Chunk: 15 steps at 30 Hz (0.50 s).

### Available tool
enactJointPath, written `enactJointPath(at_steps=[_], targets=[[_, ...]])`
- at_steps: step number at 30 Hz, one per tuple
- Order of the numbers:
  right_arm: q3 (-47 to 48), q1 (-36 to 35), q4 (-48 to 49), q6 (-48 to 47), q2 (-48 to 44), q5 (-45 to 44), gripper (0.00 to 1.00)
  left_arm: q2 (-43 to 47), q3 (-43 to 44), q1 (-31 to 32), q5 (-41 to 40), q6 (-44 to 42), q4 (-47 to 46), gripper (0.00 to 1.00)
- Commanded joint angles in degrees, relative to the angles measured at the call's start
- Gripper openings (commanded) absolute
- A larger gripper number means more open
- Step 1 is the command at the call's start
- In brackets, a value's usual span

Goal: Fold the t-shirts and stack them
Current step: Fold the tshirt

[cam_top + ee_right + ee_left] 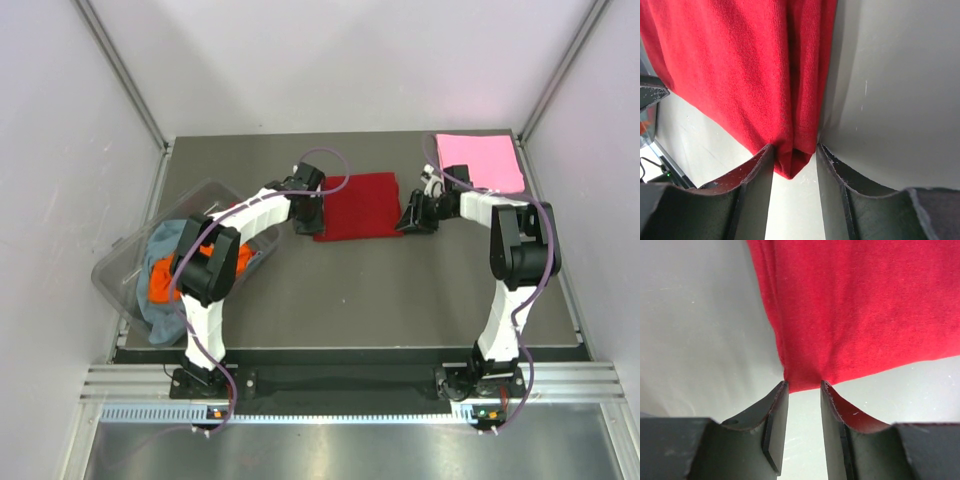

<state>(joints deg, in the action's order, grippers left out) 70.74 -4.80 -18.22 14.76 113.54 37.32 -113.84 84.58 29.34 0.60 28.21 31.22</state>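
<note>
A dark red t-shirt [358,206] lies folded into a rectangle at the middle of the table. My left gripper [308,213] is at its left edge. In the left wrist view the gripper [804,384] is open, with a corner of the red cloth [855,305] at the fingertips. My right gripper [412,218] is at the shirt's right edge. In the right wrist view the gripper [794,147] is open, and a folded corner of the red cloth [740,65] lies loose between the fingers. A light pink t-shirt [480,162] lies folded flat at the back right.
A clear plastic tub [125,262] stands at the left edge and holds an orange shirt [160,282] and a grey-blue shirt [165,238]. Pale walls enclose the dark table [380,300] on three sides.
</note>
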Motion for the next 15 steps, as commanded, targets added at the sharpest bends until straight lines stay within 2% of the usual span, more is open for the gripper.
enactJointPath(at_steps=[1, 8, 11, 12, 13, 14, 15], targets=[[-1.2, -0.9, 0.9, -0.5, -2.3, -0.2, 0.40, 0.2, 1.8, -0.5, -2.2, 0.0, 1.2, 0.38], [-1.1, -1.1, 0.9, -0.4, -2.2, -0.2, 0.40, -2.0, 3.1, -2.1, -1.0, -0.5, 1.1, 0.41], [-1.1, -1.4, 0.8, -0.3, -1.9, -0.2, 0.39, -2.6, 3.1, -2.3, -1.0, -0.6, 1.4, 0.38], [-1.2, -1.2, 0.9, -0.3, -1.7, -0.2, 0.36, -2.6, 2.9, -2.2, 0.9, -0.6, 1.3, 0.34], [-1.3, -1.3, 0.8, -0.3, -1.8, -0.3, 0.33, -2.5, 2.7, -2.2, 1.2, -0.6, 1.1, 0.21], [-1.7, -1.3, 0.8, -0.3, -1.9, -0.8, 0.23, -2.4, 2.2, -2.2, 1.7, -0.5, 1.0, 0.15], [-1.7, -1.3, 0.6, -0.2, -2.2, -1.1, 0.18, -2.0, 1.8, -2.2, 2.8, -0.5, 0.7, 0.09]])
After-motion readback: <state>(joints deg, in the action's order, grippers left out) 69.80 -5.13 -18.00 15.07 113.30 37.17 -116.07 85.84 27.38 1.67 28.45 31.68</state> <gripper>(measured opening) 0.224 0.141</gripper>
